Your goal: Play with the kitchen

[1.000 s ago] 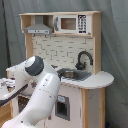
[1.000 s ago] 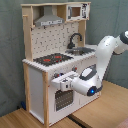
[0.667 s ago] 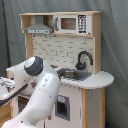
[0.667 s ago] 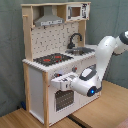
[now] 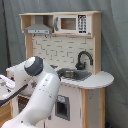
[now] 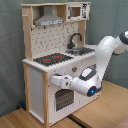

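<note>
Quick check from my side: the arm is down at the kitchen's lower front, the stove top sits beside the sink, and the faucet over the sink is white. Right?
Not quite: the faucet is black, as both exterior views show. The rest holds: the arm is low against the kitchen front, and the stove top sits beside the sink.

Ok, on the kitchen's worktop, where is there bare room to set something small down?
The clearest bare patch is the rounded counter end beside the sink, past the faucet. In the second exterior view, the stove top is flat and unoccupied. The front by the oven door is crowded: the gripper and arm hang there.
</note>
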Robot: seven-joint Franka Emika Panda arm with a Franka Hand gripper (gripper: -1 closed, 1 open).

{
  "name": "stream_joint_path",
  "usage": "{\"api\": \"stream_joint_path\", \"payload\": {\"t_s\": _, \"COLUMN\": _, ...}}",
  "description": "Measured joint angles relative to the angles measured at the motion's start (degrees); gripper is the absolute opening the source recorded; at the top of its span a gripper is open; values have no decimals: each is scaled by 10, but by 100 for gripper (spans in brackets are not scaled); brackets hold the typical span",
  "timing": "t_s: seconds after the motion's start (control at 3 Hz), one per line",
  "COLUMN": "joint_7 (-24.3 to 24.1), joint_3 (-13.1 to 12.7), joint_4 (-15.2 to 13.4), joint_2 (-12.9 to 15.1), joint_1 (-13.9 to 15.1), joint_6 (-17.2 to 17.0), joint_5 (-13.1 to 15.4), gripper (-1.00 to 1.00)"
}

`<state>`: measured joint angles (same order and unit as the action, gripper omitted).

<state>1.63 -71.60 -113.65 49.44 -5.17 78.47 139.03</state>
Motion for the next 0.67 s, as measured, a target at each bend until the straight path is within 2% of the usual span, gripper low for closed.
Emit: {"api": "stream_joint_path", "payload": {"t_s": 0.67, "joint_7": -140, "joint_3": -1, "joint_4": 1, "joint_2": 1, "joint_1": 0, "joint_6": 0, "joint_5": -2, "gripper": -100}}
